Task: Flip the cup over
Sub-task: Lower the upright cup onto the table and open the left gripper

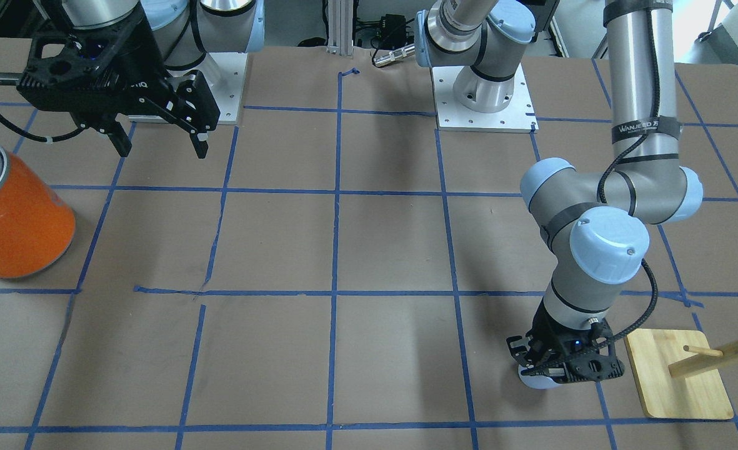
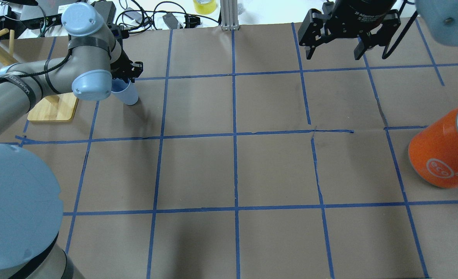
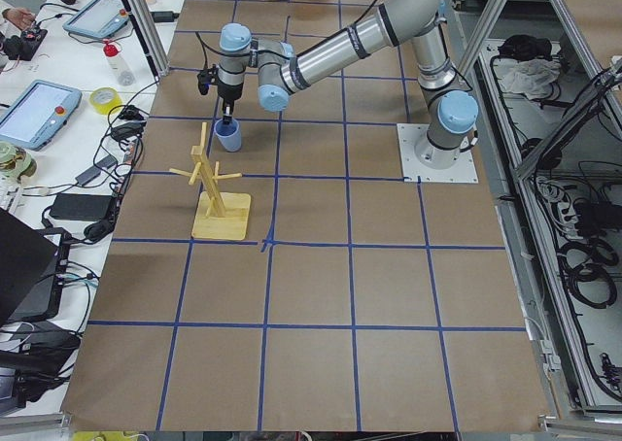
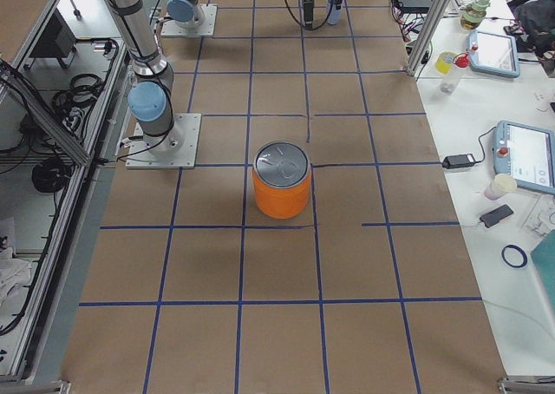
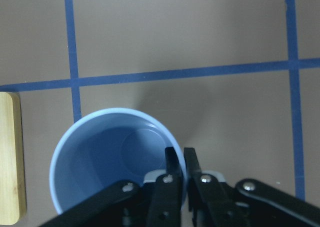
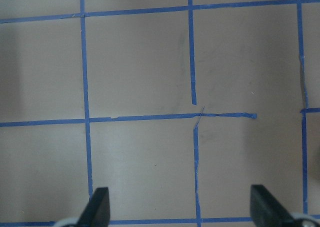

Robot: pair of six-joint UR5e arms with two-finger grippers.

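The pale blue cup [image 2: 128, 94] stands upright, mouth up, on the table at the far left, beside the wooden stand. In the left wrist view its bluish inside [image 5: 110, 162] shows. My left gripper [image 5: 179, 159] is shut on the cup's rim, one finger inside and one outside. From the front the cup [image 1: 538, 380] shows only as a pale sliver under the left gripper [image 1: 562, 369]. It shows small in the exterior left view [image 3: 228, 135]. My right gripper [image 2: 332, 48] hangs open and empty high over the far right of the table, also seen in the front view [image 1: 159, 140].
A large orange can [image 2: 444, 151] with a silver top stands at the right edge, also in the front view [image 1: 12, 212]. A wooden peg stand on a bamboo base [image 2: 54, 110] sits just left of the cup, with its base [image 1: 675, 375] beside the left gripper.
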